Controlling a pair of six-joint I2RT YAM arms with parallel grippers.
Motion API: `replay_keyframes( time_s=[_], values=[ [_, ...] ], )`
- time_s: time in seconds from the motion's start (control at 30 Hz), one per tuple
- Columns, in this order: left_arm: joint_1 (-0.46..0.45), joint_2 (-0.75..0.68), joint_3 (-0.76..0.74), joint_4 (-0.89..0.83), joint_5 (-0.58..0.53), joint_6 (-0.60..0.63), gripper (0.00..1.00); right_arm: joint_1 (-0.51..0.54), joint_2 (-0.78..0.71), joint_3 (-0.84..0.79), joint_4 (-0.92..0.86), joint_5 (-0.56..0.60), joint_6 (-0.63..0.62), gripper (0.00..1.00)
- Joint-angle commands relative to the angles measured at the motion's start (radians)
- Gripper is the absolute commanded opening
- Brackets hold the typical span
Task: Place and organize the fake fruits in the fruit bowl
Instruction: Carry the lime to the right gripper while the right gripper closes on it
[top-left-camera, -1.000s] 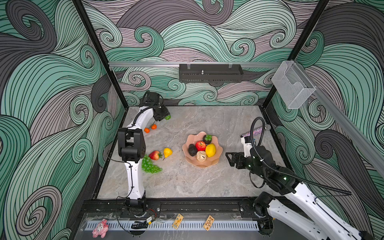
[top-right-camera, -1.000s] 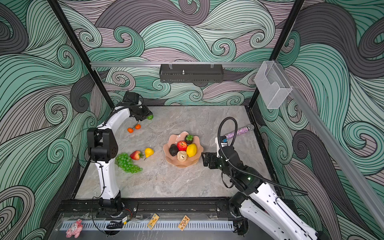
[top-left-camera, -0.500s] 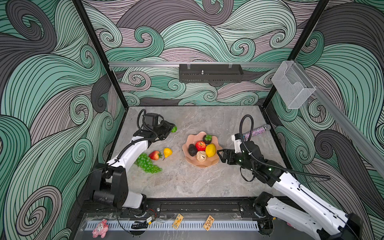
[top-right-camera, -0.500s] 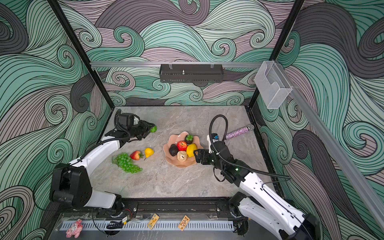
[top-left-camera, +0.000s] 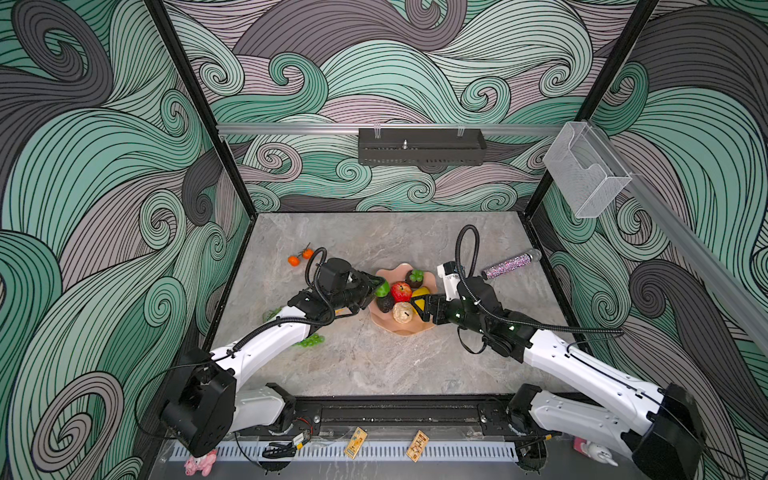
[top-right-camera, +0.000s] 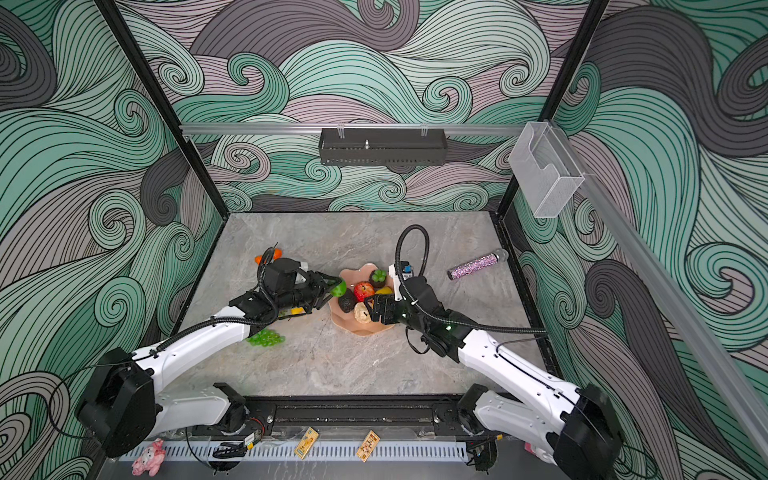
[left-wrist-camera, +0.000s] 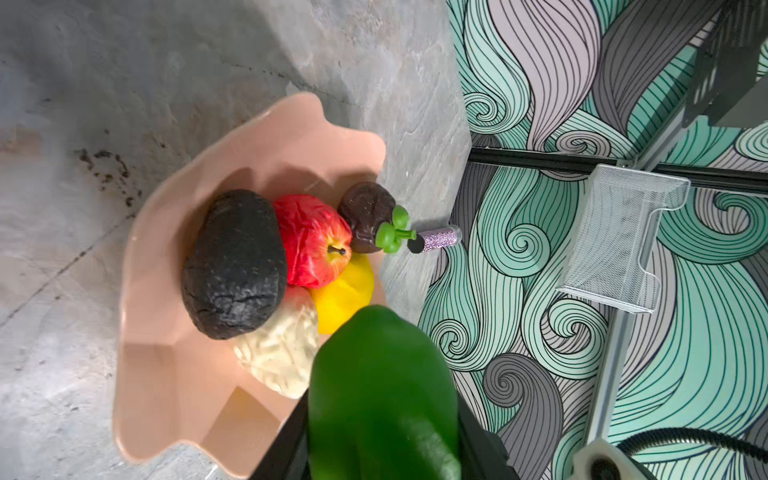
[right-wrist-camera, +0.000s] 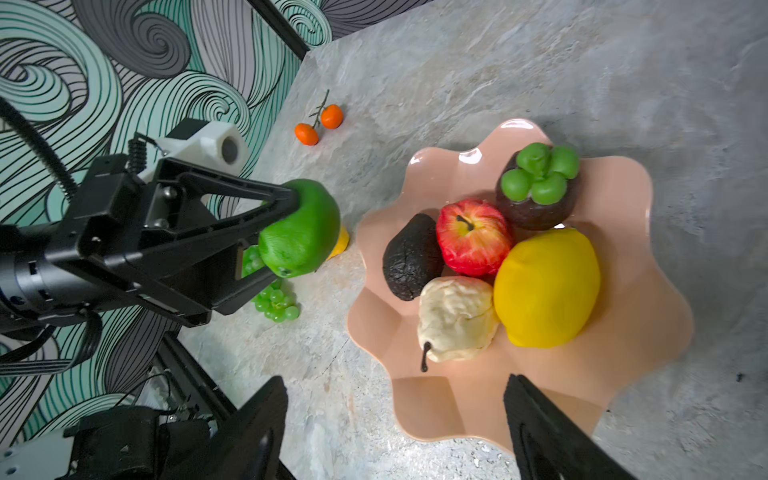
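The salmon-pink fruit bowl (top-left-camera: 399, 330) (right-wrist-camera: 623, 374) holds a red apple (top-left-camera: 401, 291), a lemon (right-wrist-camera: 544, 286), a dark avocado (right-wrist-camera: 411, 257), a beige bumpy fruit (right-wrist-camera: 457, 320) and a dark green-topped fruit (right-wrist-camera: 538, 187). My left gripper (top-left-camera: 376, 286) (right-wrist-camera: 282, 237) is shut on a green lime (top-right-camera: 338, 286) (left-wrist-camera: 382, 395) just above the bowl's left rim. My right gripper (top-left-camera: 422, 309) (right-wrist-camera: 395, 399) hangs open and empty over the bowl's near right rim. Two stemmed oranges (top-left-camera: 300, 257) and a grape bunch (top-right-camera: 265, 337) lie on the table at left.
A small yellow fruit (right-wrist-camera: 341, 245) peeks out under the left gripper. A glittery cylinder (top-left-camera: 510, 264) lies right of the bowl. A clear box (top-left-camera: 582, 174) hangs on the right wall and a black shelf (top-left-camera: 419, 145) on the back wall.
My left arm carried the lime from the back left corner rightward to the bowl's left rim. My right gripper moved left over the bowl's near right edge, staying open.
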Motion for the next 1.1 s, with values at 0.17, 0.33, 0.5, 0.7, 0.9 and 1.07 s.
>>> replay_keyframes(
  time_s=[0.17,0.33,0.5,0.7,0.9,1.07],
  values=[
    [-0.082,0.01,0.022,0.057,-0.064,-0.07,0.43,0.088,0.046,-0.015,0.191,0.069,-0.04,0.8],
    [-0.115,0.032,0.036,0.076,-0.047,-0.081,0.43,0.103,0.07,-0.027,0.226,0.109,-0.038,0.77],
    [-0.145,0.027,0.042,0.065,-0.051,-0.083,0.43,0.106,0.097,-0.032,0.249,0.128,-0.045,0.71],
    [-0.159,0.027,0.045,0.069,-0.053,-0.088,0.43,0.113,0.12,-0.037,0.272,0.139,-0.029,0.67],
    [-0.167,0.04,0.057,0.085,-0.039,-0.092,0.44,0.129,0.137,-0.033,0.275,0.172,-0.046,0.63],
    [-0.19,0.042,0.08,0.074,-0.041,-0.08,0.44,0.139,0.149,-0.038,0.296,0.207,-0.062,0.59]
  ],
)
